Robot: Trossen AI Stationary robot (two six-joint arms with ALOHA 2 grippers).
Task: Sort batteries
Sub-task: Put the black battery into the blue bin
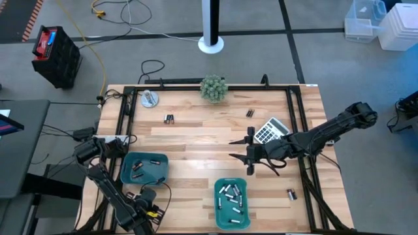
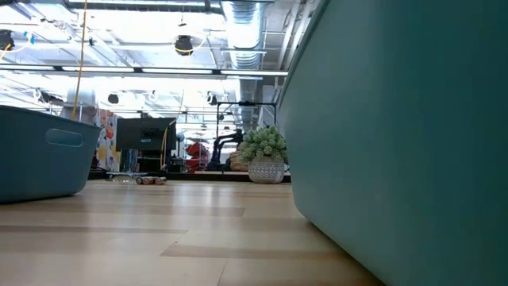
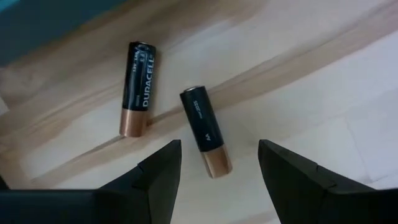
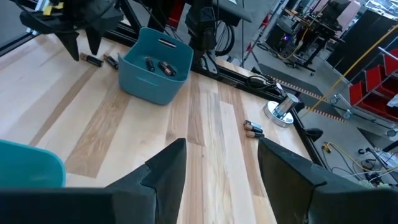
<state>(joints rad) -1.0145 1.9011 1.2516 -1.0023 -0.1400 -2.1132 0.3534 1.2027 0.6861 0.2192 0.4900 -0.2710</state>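
Poised open-jawed above two dark, copper-ended cylindrical batteries (image 3: 201, 129) at the table's near-left corner, beside the teal plastic tray (image 1: 144, 168) holding like cells: left gripper (image 3: 219, 163); hovering mid-table, fingers apart, empty: right gripper (image 1: 249, 154).

The scene is evenly lit from overhead; ceiling lights (image 2: 119, 71) are overexposed, and the near tray wall (image 2: 413, 135) is blurred.

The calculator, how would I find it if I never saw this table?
Start at the little green plant by the table's far edge, then go toward the right arm's side. The calculator lies just beyond the right claw, tilted. It is flat and grey with rows of buttons, unlike the tiny round batteries nearby.
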